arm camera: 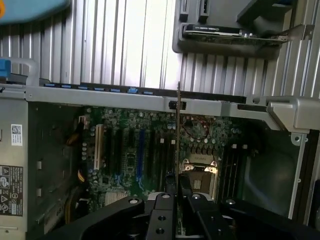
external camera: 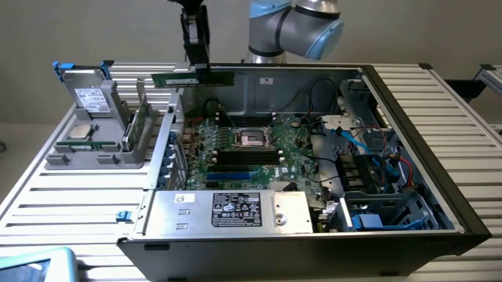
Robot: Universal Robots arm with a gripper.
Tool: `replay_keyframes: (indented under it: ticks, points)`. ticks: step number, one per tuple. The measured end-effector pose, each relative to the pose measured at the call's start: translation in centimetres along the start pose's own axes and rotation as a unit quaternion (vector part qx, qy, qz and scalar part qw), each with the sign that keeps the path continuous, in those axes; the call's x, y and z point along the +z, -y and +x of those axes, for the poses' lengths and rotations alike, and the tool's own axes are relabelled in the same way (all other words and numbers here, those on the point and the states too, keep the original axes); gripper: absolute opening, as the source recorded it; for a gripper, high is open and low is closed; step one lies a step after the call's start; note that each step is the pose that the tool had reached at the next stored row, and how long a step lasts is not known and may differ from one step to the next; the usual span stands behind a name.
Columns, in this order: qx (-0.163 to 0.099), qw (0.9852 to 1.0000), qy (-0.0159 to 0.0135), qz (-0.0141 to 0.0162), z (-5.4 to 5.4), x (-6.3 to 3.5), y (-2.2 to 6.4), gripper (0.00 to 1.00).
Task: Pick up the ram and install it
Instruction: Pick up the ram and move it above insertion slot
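The ram (external camera: 194, 78) is a slim green stick with a small white label. It hangs level in the air above the back left corner of the open computer case (external camera: 408, 111). My gripper (external camera: 201, 69) is shut on it from above. In the wrist view the ram (arm camera: 178, 130) shows edge-on as a thin line running out from between my fingertips (arm camera: 177, 183). Below it lies the green motherboard (external camera: 290, 147), with its black memory slots (external camera: 248, 156) beside the processor socket (external camera: 254, 137). The slots (arm camera: 230, 165) lie on both sides of the socket, one set right beside the stick, the other past the socket.
A grey holder (external camera: 94, 154) stands on the slatted table at the exterior view's left, with a silver processor chip (external camera: 81, 131) and an upright board (external camera: 138, 126). A metal power supply (external camera: 227, 211) fills the case front. Cables and drive bays (external camera: 377, 170) crowd its right side.
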State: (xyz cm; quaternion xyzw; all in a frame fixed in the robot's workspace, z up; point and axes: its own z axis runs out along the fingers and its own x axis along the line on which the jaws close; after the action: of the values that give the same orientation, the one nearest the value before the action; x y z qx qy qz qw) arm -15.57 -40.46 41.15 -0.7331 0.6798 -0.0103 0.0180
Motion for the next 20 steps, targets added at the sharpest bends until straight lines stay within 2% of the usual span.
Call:
replay_keyframes:
  ticks: [8,11,16,20]
  points:
    - [0.0,1.0,-0.0017,0.0,0.1,1.16,3.53,0.14]
    - [0.0,1.0,-0.0038,0.0001,0.0,1.37,4.73,0.14]
    - [0.0,1.0,-0.0067,0.0005,-0.5,1.69,6.14,0.14]
    - [0.003,1.0,-0.0071,0.0009,-0.7,1.85,6.71,0.14]
